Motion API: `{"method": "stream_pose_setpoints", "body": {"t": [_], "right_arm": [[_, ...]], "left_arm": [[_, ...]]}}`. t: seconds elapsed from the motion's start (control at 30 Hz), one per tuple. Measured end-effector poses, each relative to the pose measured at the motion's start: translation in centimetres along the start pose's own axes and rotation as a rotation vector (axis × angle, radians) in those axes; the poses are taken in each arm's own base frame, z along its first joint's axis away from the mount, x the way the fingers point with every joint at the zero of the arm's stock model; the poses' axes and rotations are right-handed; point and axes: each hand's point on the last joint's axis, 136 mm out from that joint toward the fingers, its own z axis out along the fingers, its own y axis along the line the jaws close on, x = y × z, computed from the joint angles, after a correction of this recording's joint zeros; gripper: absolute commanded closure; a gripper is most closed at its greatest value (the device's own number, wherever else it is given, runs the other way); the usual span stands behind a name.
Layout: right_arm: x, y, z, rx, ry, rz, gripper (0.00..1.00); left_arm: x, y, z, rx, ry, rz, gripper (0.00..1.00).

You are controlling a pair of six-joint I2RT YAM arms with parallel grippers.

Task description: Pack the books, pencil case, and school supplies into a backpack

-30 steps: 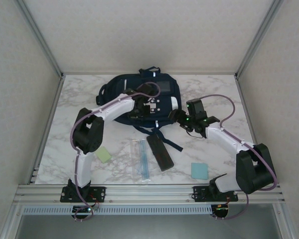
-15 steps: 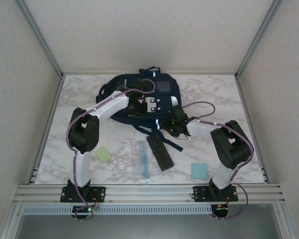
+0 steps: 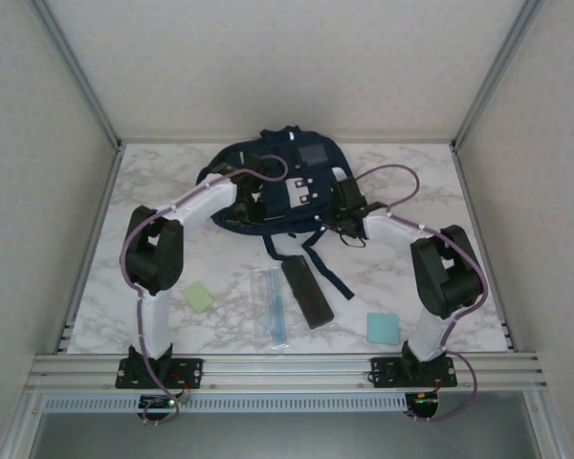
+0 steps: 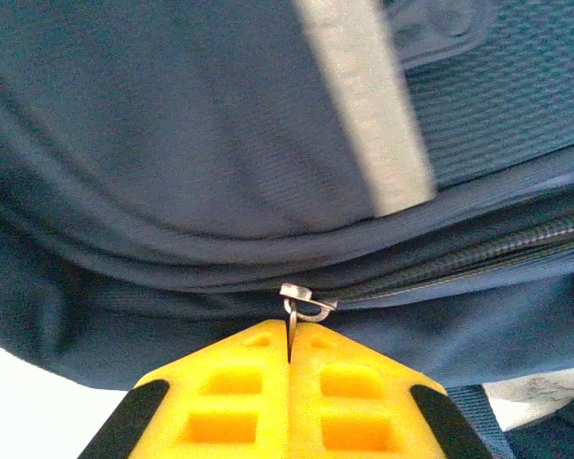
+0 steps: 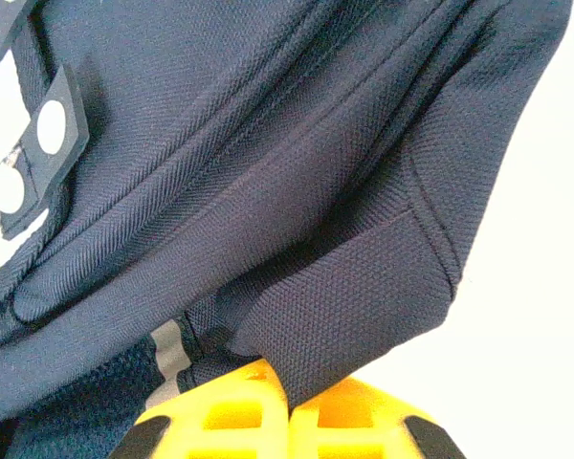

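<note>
**Left pincer** [image 4: 289,356]: the yellow fingers are pressed together on the small metal zipper pull [image 4: 304,304], at a seam of the backpack [image 4: 220,143]. Parted zipper teeth run off to the right of the pull. Whether the stretch to its left is open cannot be told.

**Right pincer** [image 5: 289,406]: the fingers are pinched shut on a fold of the navy fabric near a corner of the bag.

**Top view:** the backpack [image 3: 279,196] lies flat at the far middle of the marble desk [image 3: 163,177], with one arm reaching in from each side. Its dark straps [image 3: 330,273] trail toward the near edge. Between the arms, nearer the bases, lie the following:
- the black pencil case [image 3: 306,292]
- the clear ruler [image 3: 273,306], just beside the case on its left
- a pale green pad [image 3: 198,297], well apart from the case to the left
- a light blue pad [image 3: 383,327], well apart from the case to the right

**Handling (judged):**
- The bag is soft and limp and will likely bunch or slide on the smooth desk. The pull therefore wants a firm counter-hold on the cloth, as the right pincer provides.
- The pencil case looks stiff and is best taken across its narrow width near the middle.
- The ruler is thin, flat and probably slippery, so lifting it by an edge may be awkward.
- The pads are light, flat squares, best taken by an edge.
</note>
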Motion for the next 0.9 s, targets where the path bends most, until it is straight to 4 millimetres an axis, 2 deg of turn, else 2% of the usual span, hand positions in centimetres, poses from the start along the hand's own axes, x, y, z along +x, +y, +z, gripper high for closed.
{"method": "stream_pose_setpoints", "body": {"t": [0.2, 0.23, 0.3, 0.33, 0.4, 0.47, 0.6, 0.7, 0.83, 0.9], "right_arm": [[-3.8, -2.2, 1.7, 0.081, 0.017, -0.003, 1.00], [-4.1, -2.6, 1.8, 0.092, 0.025, 0.003, 0.88], [-4.4, -3.1, 1.7, 0.100, 0.036, 0.017, 0.54], [-4.6, -3.2, 1.5, 0.099, 0.036, 0.028, 0.43], [-5.2, -3.1, 0.8, 0.073, 0.028, 0.052, 0.33], [-5.4, -2.7, -0.5, 0.027, 0.025, 0.086, 0.30], [-4.6, -0.1, -4.4, -0.131, 0.026, 0.163, 0.28], [-3.2, 2.5, -6.2, -0.247, 0.053, 0.209, 0.23], [0.7, 6.4, -6.3, -0.373, 0.138, 0.295, 0.11], [2.6, 8.0, -6.2, -0.413, 0.178, 0.322, 0.07]], "left_arm": [[-0.7, 0.0, -2.3, 0.044, -0.044, 0.006, 1.00], [-0.7, -0.2, -2.6, 0.059, -0.046, 0.005, 1.00], [-0.7, -0.9, -3.4, 0.103, -0.053, 0.004, 1.00], [-0.8, -1.2, -3.8, 0.124, -0.057, 0.002, 1.00], [-0.8, -1.6, -4.5, 0.159, -0.061, -0.006, 1.00], [-0.9, -1.9, -5.1, 0.197, -0.063, -0.023, 1.00], [-1.1, -2.8, -5.9, 0.266, -0.058, -0.049, 1.00], [-1.1, -3.6, -6.3, 0.309, -0.050, -0.059, 1.00], [-1.1, -4.7, -7.0, 0.368, -0.040, -0.070, 1.00], [-1.2, -5.3, -7.5, 0.395, -0.043, -0.068, 1.00]]}}
